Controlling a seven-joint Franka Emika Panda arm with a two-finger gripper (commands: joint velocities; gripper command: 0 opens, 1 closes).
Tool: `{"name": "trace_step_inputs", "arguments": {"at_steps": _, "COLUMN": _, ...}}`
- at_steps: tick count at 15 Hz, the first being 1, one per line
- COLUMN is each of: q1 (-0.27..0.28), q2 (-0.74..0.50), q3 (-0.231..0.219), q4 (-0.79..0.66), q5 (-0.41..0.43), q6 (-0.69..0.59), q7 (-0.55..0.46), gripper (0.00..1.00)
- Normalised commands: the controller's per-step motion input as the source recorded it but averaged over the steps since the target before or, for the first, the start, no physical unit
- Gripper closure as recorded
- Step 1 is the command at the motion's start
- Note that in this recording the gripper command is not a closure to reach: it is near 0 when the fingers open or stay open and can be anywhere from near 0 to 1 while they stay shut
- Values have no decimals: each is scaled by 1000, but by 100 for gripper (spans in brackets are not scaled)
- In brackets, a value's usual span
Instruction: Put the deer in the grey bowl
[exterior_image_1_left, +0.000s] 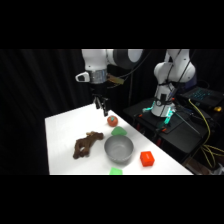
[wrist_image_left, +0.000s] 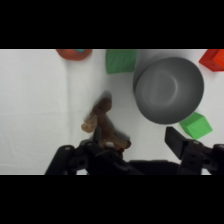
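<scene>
Deer (exterior_image_1_left: 88, 143) lying flat on white table (exterior_image_1_left: 62, 125), toward the near-left part, just beside grey bowl (exterior_image_1_left: 118, 149) but not touching, not in it. In wrist view deer (wrist_image_left: 104, 124) sprawled below-left of grey bowl (wrist_image_left: 168, 89), legs splayed, lower part hidden behind black linkage. Gripper (exterior_image_1_left: 102, 107) up above table, roughly over deer, away from red-orange ball (exterior_image_1_left: 112, 120); nothing held, fingers apparently spread in wrist view, one finger (wrist_image_left: 176, 141) at right, the other hard to make out. Bowl empty. Green piece (exterior_image_1_left: 119, 131) touching or just behind bowl's far side, second green piece (exterior_image_1_left: 116, 171) at near edge of table, orange-red block (exterior_image_1_left: 146, 158) right of bowl. Task not started as things lie: no grasp yet. Deer judged soft, light, floppy; legs likely to dangle and drag when lifted, no risk of breakage, little risk of slipping given plush surface. Best hold probably across the thick body at mid-length, not a leg, so the load hangs balanced and clears bowl rim. Elongated shape about as long as bowl is wide, so likely to drape over rim unless dropped centred. Watch green piece next to bowl on approach.
</scene>
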Motion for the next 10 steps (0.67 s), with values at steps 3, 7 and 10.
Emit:
{"name": "trace_step_inputs", "arguments": {"at_steps": 3, "q1": -27, "q2": 62, "q3": 3, "q4": 96, "q5": -22, "q6": 25, "q7": -31, "gripper": 0}}
{"name": "trace_step_inputs", "arguments": {"at_steps": 7, "q1": -87, "q2": 336, "q3": -38, "q4": 517, "q5": 27, "q6": 36, "q7": -146, "gripper": 0}}
{"name": "trace_step_inputs", "arguments": {"at_steps": 10, "q1": -97, "q2": 513, "q3": -13, "q4": 652, "q5": 152, "q6": 112, "q7": -195, "gripper": 0}}
